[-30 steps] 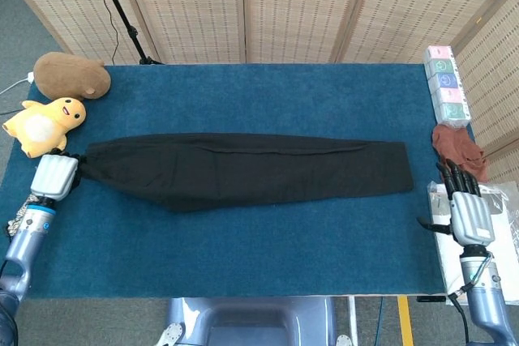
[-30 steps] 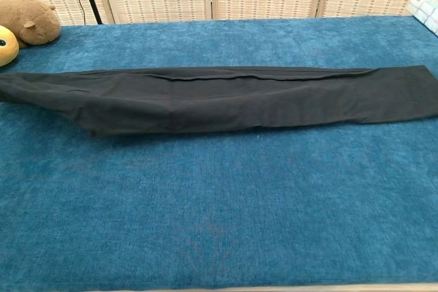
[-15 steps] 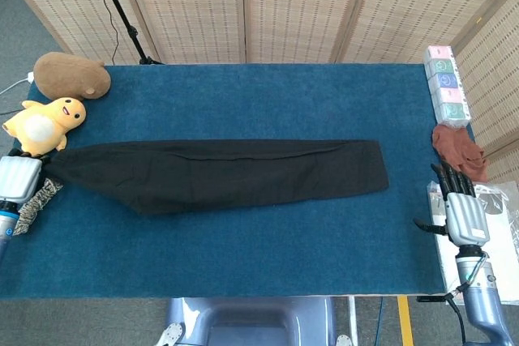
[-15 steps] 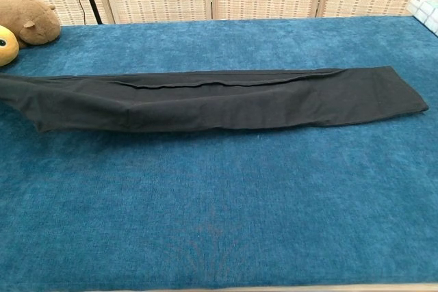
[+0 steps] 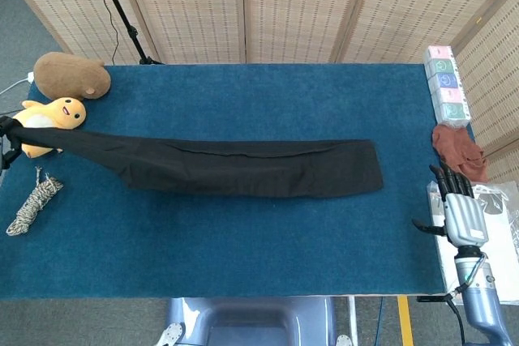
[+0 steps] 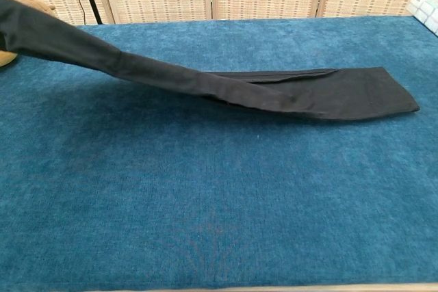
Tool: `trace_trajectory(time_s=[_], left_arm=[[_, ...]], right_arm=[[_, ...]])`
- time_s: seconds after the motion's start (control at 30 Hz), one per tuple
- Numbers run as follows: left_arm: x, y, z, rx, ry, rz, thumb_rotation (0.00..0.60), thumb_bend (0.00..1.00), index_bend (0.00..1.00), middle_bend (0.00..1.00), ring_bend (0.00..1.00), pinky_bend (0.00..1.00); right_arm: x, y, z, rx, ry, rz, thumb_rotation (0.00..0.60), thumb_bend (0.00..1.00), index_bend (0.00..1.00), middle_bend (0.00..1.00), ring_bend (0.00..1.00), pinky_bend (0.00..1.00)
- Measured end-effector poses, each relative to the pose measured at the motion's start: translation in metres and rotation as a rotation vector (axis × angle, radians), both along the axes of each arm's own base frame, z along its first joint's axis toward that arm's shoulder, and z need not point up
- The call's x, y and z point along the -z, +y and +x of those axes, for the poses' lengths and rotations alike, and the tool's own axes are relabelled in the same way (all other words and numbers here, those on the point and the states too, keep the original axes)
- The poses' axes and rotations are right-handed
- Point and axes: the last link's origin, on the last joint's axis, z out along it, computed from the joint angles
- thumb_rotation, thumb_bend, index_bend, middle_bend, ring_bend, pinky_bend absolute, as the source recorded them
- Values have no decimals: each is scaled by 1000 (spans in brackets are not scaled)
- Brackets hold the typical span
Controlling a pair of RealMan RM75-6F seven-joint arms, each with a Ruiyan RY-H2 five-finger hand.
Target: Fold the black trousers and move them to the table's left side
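The black trousers lie folded lengthwise as one long strip across the blue table. Their right end rests flat on the cloth. In the chest view the trousers rise off the table toward the upper left corner. Only a dark sliver of my left hand shows at the left edge of the head view, gripping that raised end beside the yellow plush. My right hand is over the white bag at the table's right side, fingers straight and apart, holding nothing.
A brown plush and a yellow duck plush sit at the far left corner. A coiled rope lies at the left edge. A stack of pastel boxes, a reddish cloth and a white bag line the right side.
The left hand has pulled the trousers' left end further left and lifted it off the table. The right end slid left a little. The rope is now uncovered.
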Motion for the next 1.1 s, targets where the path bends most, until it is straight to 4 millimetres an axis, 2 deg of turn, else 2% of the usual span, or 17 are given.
trace_trajectory(time_s=[0.37, 0.5, 0.73, 0.97, 1.1], left_arm=[[-56, 8, 13, 72, -99, 160, 600, 771, 701, 638, 545, 385], [-70, 9, 16, 97, -134, 195, 600, 769, 700, 638, 545, 385], [-100, 8, 24, 126, -85, 230, 600, 767, 701, 638, 544, 385], [-122, -6, 16, 111, -53, 255, 600, 764, 700, 639, 544, 385], [-127, -11, 9, 81, -51, 261, 600, 764, 701, 638, 544, 385]], right_arm=[[2, 0, 0, 3, 3, 6, 600, 0, 11, 0, 0, 0], [2, 0, 0, 5, 5, 7, 600, 0, 10, 0, 0, 0], [1, 0, -1, 10, 3, 3, 600, 0, 11, 0, 0, 0], [0, -1, -1, 12, 1, 0, 600, 0, 11, 0, 0, 0], [1, -1, 0, 9, 2, 5, 600, 0, 11, 0, 0, 0]])
